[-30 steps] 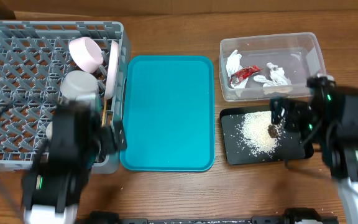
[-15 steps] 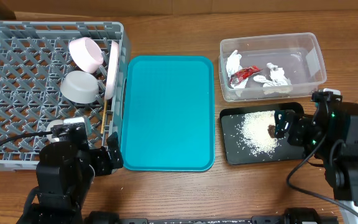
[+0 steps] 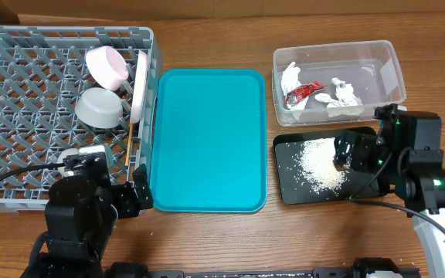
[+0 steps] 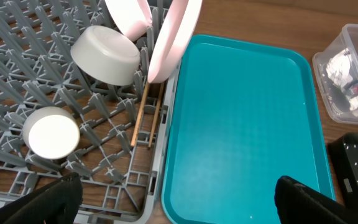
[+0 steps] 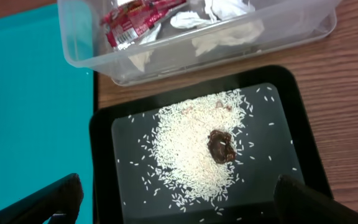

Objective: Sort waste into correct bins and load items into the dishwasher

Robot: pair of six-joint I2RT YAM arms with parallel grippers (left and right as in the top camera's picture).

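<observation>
Print on the wrapper [image 5: 132, 22] is too blurry to read; it's in the clear tub [image 5: 278, 38] with napkins [image 5: 229, 31], cut off up top. The rice [image 5: 185, 155] and brown lump [image 5: 221, 146] sit on the black tray [image 5: 102, 174]. Both the left fingers [image 4: 48, 200] and right fingers [image 5: 42, 202] are spread wide, empty.

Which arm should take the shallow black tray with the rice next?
Right, likely. The right gripper hangs open over the shallow black rectangular tray; the left gripper sits by the grey plastic dish rack, across the teal serving tray.

Left arm [image 3: 79, 220] and right arm [image 3: 419, 166] are black, boxy, black-cabled.
</observation>
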